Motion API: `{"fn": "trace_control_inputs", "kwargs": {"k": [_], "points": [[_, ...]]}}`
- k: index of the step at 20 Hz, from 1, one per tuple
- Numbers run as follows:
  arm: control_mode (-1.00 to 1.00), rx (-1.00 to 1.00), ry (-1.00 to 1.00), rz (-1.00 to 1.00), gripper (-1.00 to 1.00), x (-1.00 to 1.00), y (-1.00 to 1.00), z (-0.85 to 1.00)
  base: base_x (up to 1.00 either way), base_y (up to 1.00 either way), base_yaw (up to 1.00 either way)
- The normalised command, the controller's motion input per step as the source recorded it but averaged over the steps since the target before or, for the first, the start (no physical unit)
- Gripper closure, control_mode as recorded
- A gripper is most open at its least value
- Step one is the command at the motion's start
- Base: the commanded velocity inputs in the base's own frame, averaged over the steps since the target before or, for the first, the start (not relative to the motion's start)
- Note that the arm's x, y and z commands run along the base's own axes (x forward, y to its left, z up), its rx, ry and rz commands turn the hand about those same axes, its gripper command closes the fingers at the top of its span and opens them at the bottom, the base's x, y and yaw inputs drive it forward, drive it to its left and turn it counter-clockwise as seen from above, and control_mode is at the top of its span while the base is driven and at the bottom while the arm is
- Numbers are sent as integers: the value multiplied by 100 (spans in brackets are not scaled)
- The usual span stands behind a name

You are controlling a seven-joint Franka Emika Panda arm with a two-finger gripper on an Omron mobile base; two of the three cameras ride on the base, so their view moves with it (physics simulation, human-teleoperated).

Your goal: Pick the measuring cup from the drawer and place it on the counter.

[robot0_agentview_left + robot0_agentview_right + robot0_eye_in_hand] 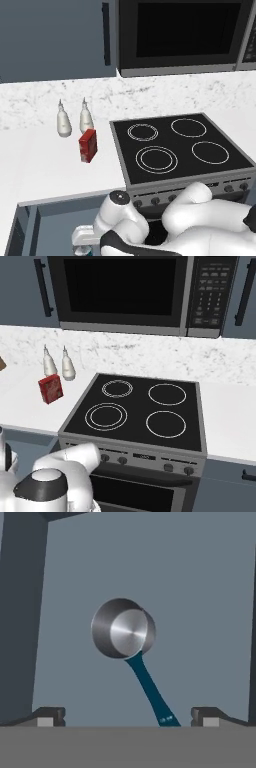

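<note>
In the hand view the measuring cup (123,633) lies on the blue-grey floor of the open drawer (200,602), its round grey bowl up in the picture and its teal-blue handle (152,694) running down toward my fingers. My gripper (127,718) hovers above it, open, with the two dark fingertips (47,716) far apart and the handle's end between them, nearer the right one. From the left base view the drawer (55,220) stands pulled out under the white counter (50,165), with my arm reaching down into it.
Two white shakers (64,122) and a red box (88,145) stand on the counter left of the black stove top (177,147). A microwave (125,293) and blue-grey upper cabinets (50,37) hang above. The drawer's dark side wall (20,617) rises on the left of the hand view.
</note>
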Motion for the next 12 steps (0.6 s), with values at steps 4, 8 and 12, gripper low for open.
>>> {"fn": "trace_control_inputs", "kwargs": {"k": [4, 8, 12], "points": [[-100, -4, 0, 0, -100, 0, -2, -19, 0, 0, 0], [-100, -9, 9, 0, -100, -1, 1, -21, 0, 0, 0], [-100, -12, 11, 0, -100, 0, 5, -19, 0, 0, 0]]}}
